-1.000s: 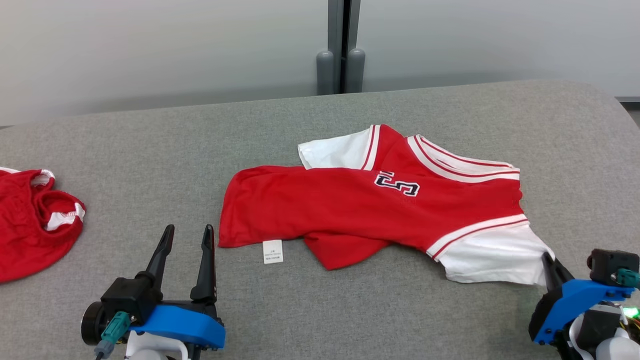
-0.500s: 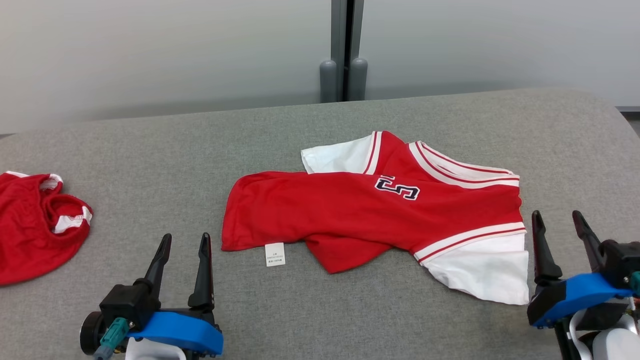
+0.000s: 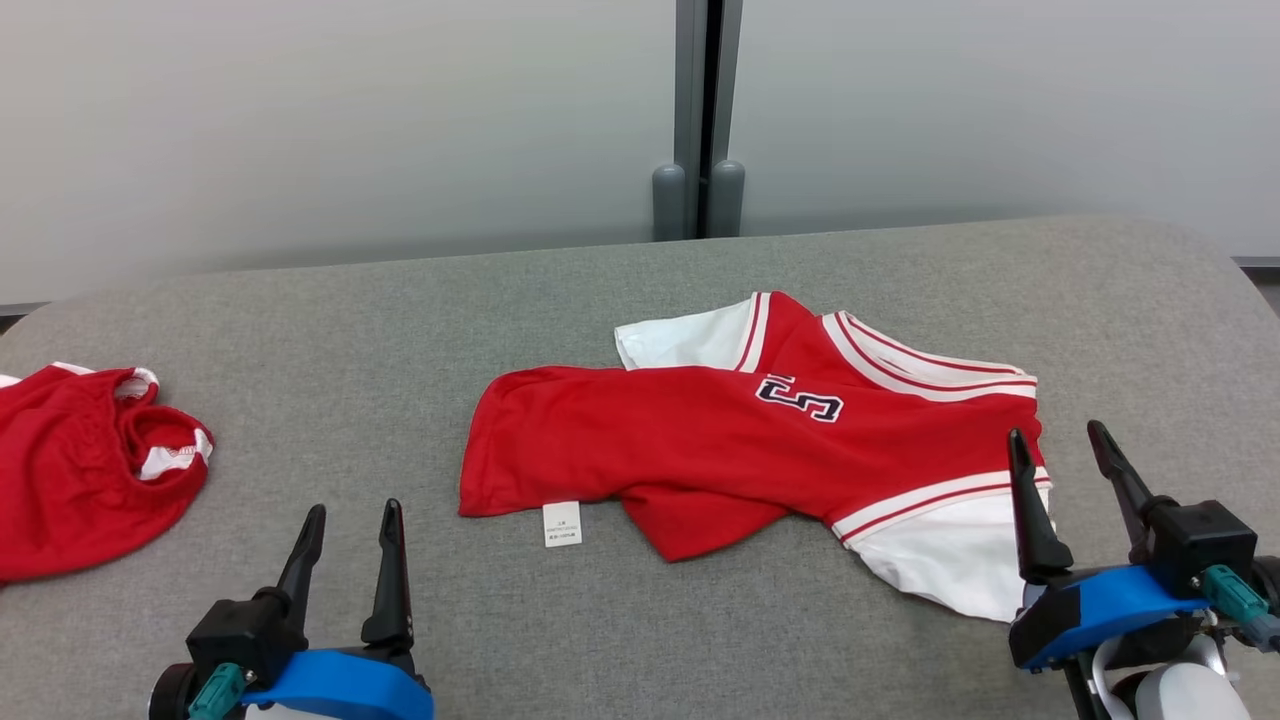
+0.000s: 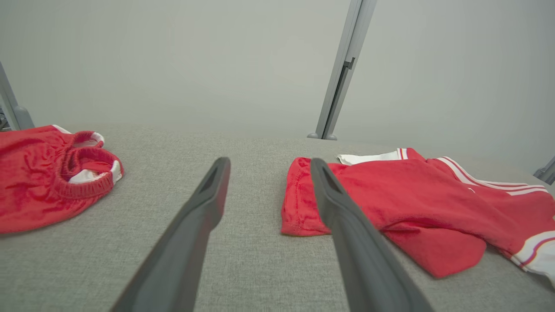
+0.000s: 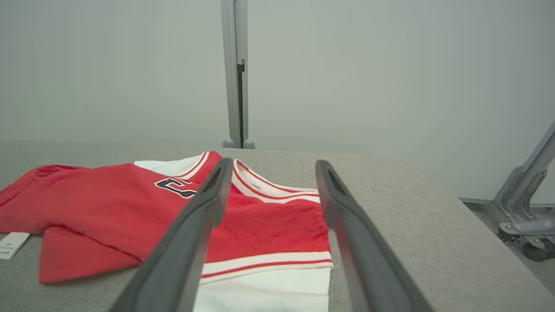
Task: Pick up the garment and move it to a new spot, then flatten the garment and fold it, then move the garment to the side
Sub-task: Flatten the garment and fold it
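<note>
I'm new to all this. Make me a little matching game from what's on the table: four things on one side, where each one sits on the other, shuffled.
Things
1. jersey
2. shorts
3. label
4. right gripper

Places
A. crumpled at the far left of the table
B. open, by the near white sleeve
C. mid-table, numeral showing
D. flat on the table at the jersey's near edge

Pairs: 1-C, 2-A, 3-D, 4-B

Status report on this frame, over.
Left tool open, empty, short of jersey. Right tool open, empty, near white sleeve. Jersey rumpled, unfolded. Other red garment far left, not blocking.
</note>
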`<state>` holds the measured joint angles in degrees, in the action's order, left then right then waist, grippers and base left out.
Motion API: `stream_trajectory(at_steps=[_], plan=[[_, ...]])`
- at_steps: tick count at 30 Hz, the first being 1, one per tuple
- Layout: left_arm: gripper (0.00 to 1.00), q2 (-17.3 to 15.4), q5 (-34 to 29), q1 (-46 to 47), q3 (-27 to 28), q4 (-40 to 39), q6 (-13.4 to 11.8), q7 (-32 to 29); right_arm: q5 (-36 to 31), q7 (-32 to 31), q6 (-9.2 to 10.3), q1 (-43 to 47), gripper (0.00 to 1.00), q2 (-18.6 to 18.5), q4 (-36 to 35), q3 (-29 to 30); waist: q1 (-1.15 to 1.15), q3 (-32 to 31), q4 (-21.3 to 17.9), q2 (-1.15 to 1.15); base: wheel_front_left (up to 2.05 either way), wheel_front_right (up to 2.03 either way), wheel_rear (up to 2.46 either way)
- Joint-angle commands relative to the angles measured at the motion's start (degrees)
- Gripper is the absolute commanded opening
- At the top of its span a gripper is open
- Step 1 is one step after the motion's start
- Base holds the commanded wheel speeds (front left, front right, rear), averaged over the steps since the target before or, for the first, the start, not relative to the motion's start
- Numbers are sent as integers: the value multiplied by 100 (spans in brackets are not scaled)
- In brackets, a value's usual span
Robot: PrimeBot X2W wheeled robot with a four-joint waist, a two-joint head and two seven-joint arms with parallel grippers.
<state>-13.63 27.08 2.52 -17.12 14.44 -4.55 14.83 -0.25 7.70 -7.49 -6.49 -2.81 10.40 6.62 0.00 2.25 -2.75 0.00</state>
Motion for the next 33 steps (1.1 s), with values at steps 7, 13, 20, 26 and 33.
stream_trajectory(at_steps=[7, 13, 20, 26, 33], plan=[[100, -50, -36, -107, 97, -117, -65, 39, 235, -52, -1, 134, 100, -16, 17, -189, 0, 16, 30, 0, 0, 0, 0], [100, -88, -66, -117, 73, -183, -90, 32, 311, -93, -2, 133, 100, -16, -11, -174, 0, 66, 24, 0, 0, 0, 0], [100, -117, -133, 272, -62, 7, -73, -275, 323, -730, -2, 112, 100, -16, 19, -150, 0, 288, -124, 0, 0, 0, 0], [100, -49, -64, 885, -231, 797, 129, -675, 410, -1180, -1, 72, 100, -16, 24, -252, 0, 671, -373, 0, 0, 0, 0], [100, 42, 9, 1437, -123, 1822, -7, -794, 583, -1296, -2, -17, 100, -15, 246, -410, 0, 1054, -672, 0, 0, 0, 0]])
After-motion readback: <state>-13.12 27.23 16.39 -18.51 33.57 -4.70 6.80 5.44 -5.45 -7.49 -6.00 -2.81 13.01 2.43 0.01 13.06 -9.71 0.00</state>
